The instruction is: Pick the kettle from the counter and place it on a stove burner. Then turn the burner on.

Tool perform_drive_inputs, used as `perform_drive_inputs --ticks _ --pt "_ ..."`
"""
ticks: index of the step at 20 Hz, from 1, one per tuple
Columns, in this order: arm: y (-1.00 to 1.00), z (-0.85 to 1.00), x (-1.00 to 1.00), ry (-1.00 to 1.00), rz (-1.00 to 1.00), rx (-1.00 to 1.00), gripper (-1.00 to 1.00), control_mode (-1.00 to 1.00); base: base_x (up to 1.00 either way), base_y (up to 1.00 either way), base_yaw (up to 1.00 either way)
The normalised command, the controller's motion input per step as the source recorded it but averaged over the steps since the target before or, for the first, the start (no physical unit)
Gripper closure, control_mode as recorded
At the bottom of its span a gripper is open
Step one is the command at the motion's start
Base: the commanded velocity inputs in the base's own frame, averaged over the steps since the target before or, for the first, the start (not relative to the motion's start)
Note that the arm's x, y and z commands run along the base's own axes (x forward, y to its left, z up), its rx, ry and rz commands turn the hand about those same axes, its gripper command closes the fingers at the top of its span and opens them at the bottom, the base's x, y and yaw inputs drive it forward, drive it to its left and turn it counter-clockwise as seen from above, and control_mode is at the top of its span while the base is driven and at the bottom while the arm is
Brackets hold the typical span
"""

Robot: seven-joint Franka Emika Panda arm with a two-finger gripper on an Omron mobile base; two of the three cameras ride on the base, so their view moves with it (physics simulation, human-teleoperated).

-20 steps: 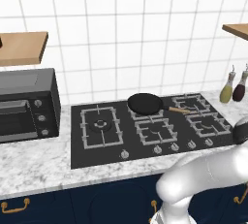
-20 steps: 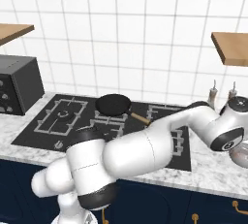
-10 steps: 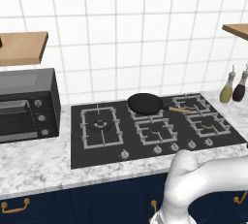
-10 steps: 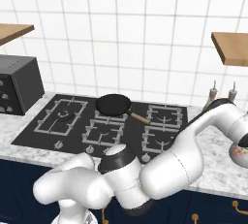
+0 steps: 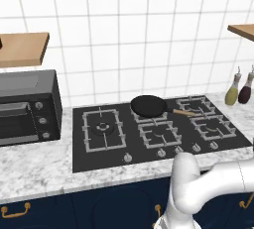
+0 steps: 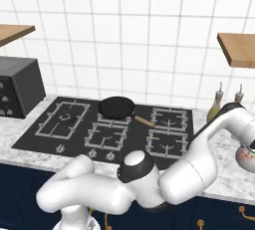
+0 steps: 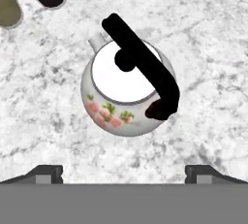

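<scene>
Hovering above the kettle (image 7: 127, 91), fingers (image 7: 46, 172) spread wide.

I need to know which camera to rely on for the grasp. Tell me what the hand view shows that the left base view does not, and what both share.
Hand view alone: the kettle from straight above, with its black arched handle, lid knob, short spout and pink flower pattern, and the end effector with its two tips spread wide, well clear of the kettle.

Left base view alone: the cooktop with the stove burner, the frying pan and the toaster oven.

Both: the marbled counter and the two bottles.
</scene>
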Motion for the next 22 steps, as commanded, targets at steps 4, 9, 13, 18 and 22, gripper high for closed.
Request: perform_drive_inputs --ticks 4,9,13,18,22 --pt "-0.56 -0.19 0.4 -0.02 0.0 0.0 -1.0 -1.0 0.0 0.0 0.0" --pt "-0.39 -0.1 0.21 -0.01 0.0 0.0 -1.0 -1.0 0.0 0.0 0.0" --pt "-0.02 -0.09 0.16 -0.1 0.0 0.0 1.0 -1.0 0.0 0.0 0.0" --pt "0.19 -0.01 0.02 -0.14 0.01 0.0 1.0 -1.0 0.0 0.0 0.0" --pt "0.72 0.0 -0.2 -0.32 0.0 0.0 1.0 -1.0 0.0 0.0 0.0"
